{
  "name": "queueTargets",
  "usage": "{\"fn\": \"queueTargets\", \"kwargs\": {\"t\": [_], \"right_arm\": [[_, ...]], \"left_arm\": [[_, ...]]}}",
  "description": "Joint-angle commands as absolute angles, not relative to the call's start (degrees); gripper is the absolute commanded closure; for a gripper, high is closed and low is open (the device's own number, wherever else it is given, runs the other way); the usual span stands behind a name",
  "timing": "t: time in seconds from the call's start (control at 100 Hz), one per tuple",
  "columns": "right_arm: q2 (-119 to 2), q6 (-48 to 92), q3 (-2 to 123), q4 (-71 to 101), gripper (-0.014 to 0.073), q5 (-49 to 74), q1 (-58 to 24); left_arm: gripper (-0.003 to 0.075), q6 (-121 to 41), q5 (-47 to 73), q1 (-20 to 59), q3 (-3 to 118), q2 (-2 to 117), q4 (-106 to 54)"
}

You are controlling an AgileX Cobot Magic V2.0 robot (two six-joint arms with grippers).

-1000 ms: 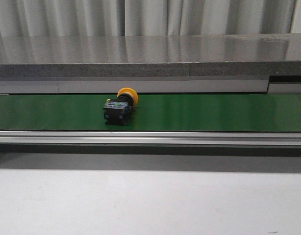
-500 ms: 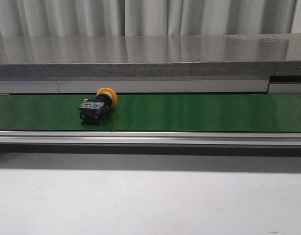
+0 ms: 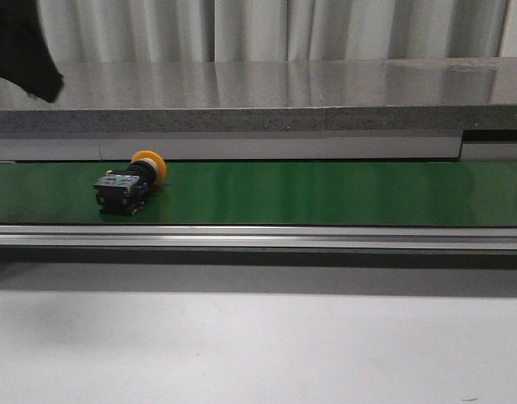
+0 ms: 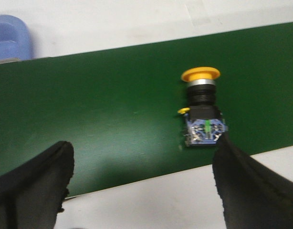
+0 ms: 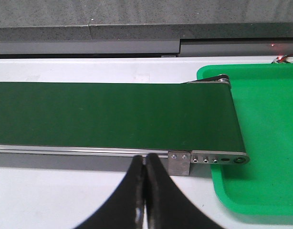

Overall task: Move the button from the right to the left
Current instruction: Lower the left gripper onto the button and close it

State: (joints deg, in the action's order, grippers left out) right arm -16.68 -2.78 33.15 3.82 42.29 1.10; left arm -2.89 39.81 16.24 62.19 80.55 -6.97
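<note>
The button [image 3: 128,183] lies on its side on the green belt [image 3: 326,194], left of the middle, with its yellow-orange head toward the far side. In the left wrist view the button [image 4: 202,112] shows with its black body and blue terminal end. My left gripper [image 4: 142,152] is open and empty, hovering over the belt's near edge, and its fingers are still well above the button. My right gripper [image 5: 145,164] is shut and empty over the white table, in front of the belt's right end.
A dark part of my left arm [image 3: 23,46] hangs in the upper left of the front view. A green tray [image 5: 266,143] sits past the belt's right end. A blue container [image 4: 10,38] stands beyond the belt. A grey ledge [image 3: 258,97] runs behind the belt.
The button has travelled to the left along the belt. My left arm has come into the front view at the upper left.
</note>
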Motion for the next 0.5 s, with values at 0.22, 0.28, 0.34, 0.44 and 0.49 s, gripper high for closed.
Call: {"fn": "queueTargets", "kwargs": {"t": [0.22,0.28,0.34,0.44,0.49], "right_arm": [[-17.27,-2.29,34.63,3.79,0.0661,37.76,1.25],[-17.27,-2.29,34.63,3.79,0.0661,37.76,1.25],[-17.27,-2.29,34.63,3.79,0.0661,37.76,1.25],[-17.27,-2.29,34.63,3.79,0.0661,37.76,1.25],[-17.27,-2.29,34.63,3.79,0.0661,37.76,1.25]], "left_arm": [[0.0133,-2.9,50.56,17.97,77.36,94.83,-13.78],[0.0133,-2.9,51.05,17.97,78.8,96.43,-14.08],[0.0133,-2.9,51.59,17.97,79.57,98.0,-14.43],[0.0133,-2.9,51.87,17.97,80.01,99.61,-14.43],[0.0133,-2.9,51.74,17.97,80.01,100.3,-14.32]]}}
